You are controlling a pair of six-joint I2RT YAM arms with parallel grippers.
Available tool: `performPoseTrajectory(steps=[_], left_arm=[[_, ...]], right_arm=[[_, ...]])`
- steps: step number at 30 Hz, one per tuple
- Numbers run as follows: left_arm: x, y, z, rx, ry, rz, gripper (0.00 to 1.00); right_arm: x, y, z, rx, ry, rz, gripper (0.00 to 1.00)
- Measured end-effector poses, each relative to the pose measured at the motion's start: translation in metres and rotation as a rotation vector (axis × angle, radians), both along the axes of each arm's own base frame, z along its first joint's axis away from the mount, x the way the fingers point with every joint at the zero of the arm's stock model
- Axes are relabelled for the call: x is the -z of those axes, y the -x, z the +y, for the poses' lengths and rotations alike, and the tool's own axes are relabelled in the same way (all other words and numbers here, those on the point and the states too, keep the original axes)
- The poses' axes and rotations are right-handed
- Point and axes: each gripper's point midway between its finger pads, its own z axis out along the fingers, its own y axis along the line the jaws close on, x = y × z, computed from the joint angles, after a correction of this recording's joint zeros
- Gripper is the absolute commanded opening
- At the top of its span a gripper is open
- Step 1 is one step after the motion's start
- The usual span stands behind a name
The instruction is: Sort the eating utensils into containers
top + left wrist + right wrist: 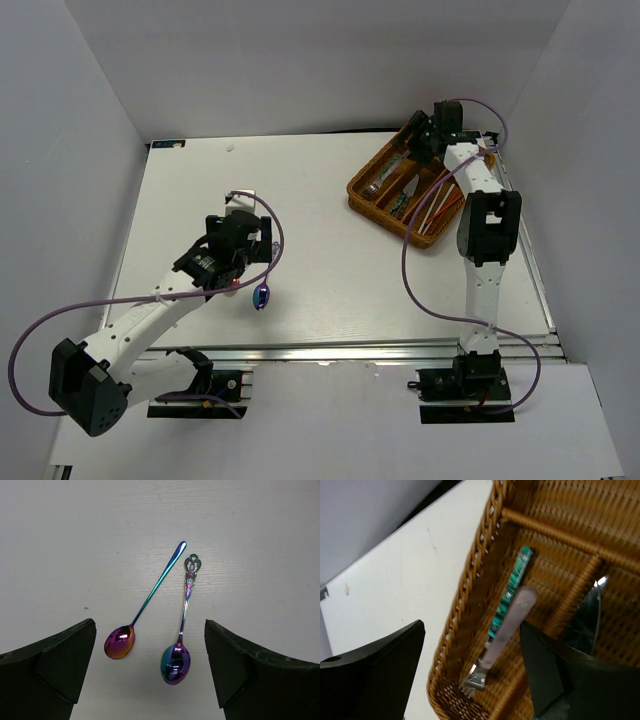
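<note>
On the left, our left gripper (150, 662) hangs spread wide over two iridescent spoons on the white surface (60, 540). The plain-handled spoon (145, 605) lies just left of the ornate-handled spoon (184, 620). We should choose one, centre the jaws across its handle, and descend straight without nudging its neighbour. At the far right, our right gripper (470, 660) is spread, gripping nothing, above the wicker tray (465, 605). There a pale-handled fork (507, 630) lies against a teal-handled piece (512, 587) in the outer compartment.

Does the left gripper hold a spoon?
No, the plain spoon and ornate spoon lie on the table under the open left gripper.
</note>
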Motion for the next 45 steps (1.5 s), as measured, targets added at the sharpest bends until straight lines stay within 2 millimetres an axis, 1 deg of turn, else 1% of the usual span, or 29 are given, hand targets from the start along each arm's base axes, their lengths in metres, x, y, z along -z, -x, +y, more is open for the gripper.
performPoseTrajectory(steps=[1,3,5,7,10,13,16,18,19,20,21,23,24,25,26,28,29,31,34,36,38,40,42,44,45], left_arm=[[-0.001,0.0,0.0,-0.001,0.001,-0.003,0.98],[-0.004,0.001,0.001,-0.003,0.006,-0.013,0.98],[-0.007,0.001,0.003,-0.009,0.009,-0.024,0.98],[-0.011,0.001,0.004,-0.015,0.015,-0.035,0.98],[-0.012,0.001,0.005,-0.026,0.019,-0.042,0.98],[-0.013,0.0,0.008,-0.047,0.018,-0.05,0.98],[-0.015,-0.001,0.017,-0.104,0.004,-0.068,0.98],[-0.019,0.0,0.029,-0.167,-0.009,-0.089,0.98],[-0.022,0.001,0.037,-0.208,-0.017,-0.104,0.98],[-0.026,0.001,0.046,-0.25,-0.019,-0.123,0.98],[-0.032,0.003,0.057,-0.305,-0.02,-0.149,0.98],[-0.044,0.008,0.08,-0.407,-0.021,-0.201,0.98],[-0.052,0.011,0.09,-0.455,-0.013,-0.231,0.98],[-0.06,0.015,0.101,-0.5,-0.004,-0.264,0.98],[-0.068,0.02,0.109,-0.537,0.007,-0.297,0.98],[-0.081,0.028,0.12,-0.582,0.035,-0.35,0.98],[-0.092,0.034,0.128,-0.609,0.062,-0.395,0.98],[-0.105,0.043,0.135,-0.632,0.098,-0.448,0.98],[-0.118,0.054,0.144,-0.658,0.139,-0.505,0.98],[-0.12,0.057,0.148,-0.672,0.143,-0.518,0.98],[-0.12,0.057,0.148,-0.676,0.139,-0.518,0.98],[-0.119,0.056,0.148,-0.676,0.135,-0.514,0.98],[-0.118,0.056,0.148,-0.675,0.132,-0.512,0.98],[-0.117,0.056,0.148,-0.674,0.131,-0.51,0.98],[-0.117,0.056,0.148,-0.674,0.131,-0.51,0.98]], right_arm=[[0.0,-0.001,0.001,-0.002,-0.002,0.004,0.89],[-0.006,-0.008,0.001,-0.01,0.008,-0.01,0.89],[-0.011,-0.01,0.0,-0.009,0.018,-0.017,0.89],[-0.017,-0.009,0.0,-0.009,0.03,-0.024,0.89],[-0.027,-0.004,-0.007,0.007,0.073,-0.026,0.89],[-0.044,0.006,-0.012,0.01,0.131,-0.038,0.89],[-0.07,0.02,-0.014,0.01,0.222,-0.067,0.89],[-0.085,0.042,-0.002,-0.003,0.31,-0.093,0.89],[-0.09,0.059,0.013,-0.027,0.352,-0.099,0.89],[-0.093,0.077,0.033,-0.057,0.386,-0.116,0.89],[-0.094,0.102,0.062,-0.115,0.41,-0.135,0.89],[-0.087,0.159,0.127,-0.257,0.426,-0.162,0.89],[-0.08,0.19,0.16,-0.331,0.424,-0.18,0.89],[-0.073,0.218,0.187,-0.392,0.419,-0.188,0.89],[-0.061,0.248,0.211,-0.461,0.423,-0.183,0.89],[-0.043,0.29,0.245,-0.522,0.432,-0.178,0.9],[-0.035,0.303,0.257,-0.536,0.438,-0.171,0.89],[-0.022,0.319,0.279,-0.528,0.458,-0.163,0.89],[-0.004,0.317,0.312,-0.469,0.492,-0.144,0.89],[0.01,0.314,0.335,-0.432,0.497,-0.135,0.89],[0.029,0.317,0.349,-0.42,0.514,-0.117,0.89],[0.048,0.323,0.355,-0.415,0.534,-0.091,0.89],[0.066,0.33,0.353,-0.411,0.557,-0.055,0.87],[0.075,0.336,0.353,-0.408,0.562,-0.034,0.84],[0.079,0.339,0.352,-0.407,0.556,-0.025,0.81]])
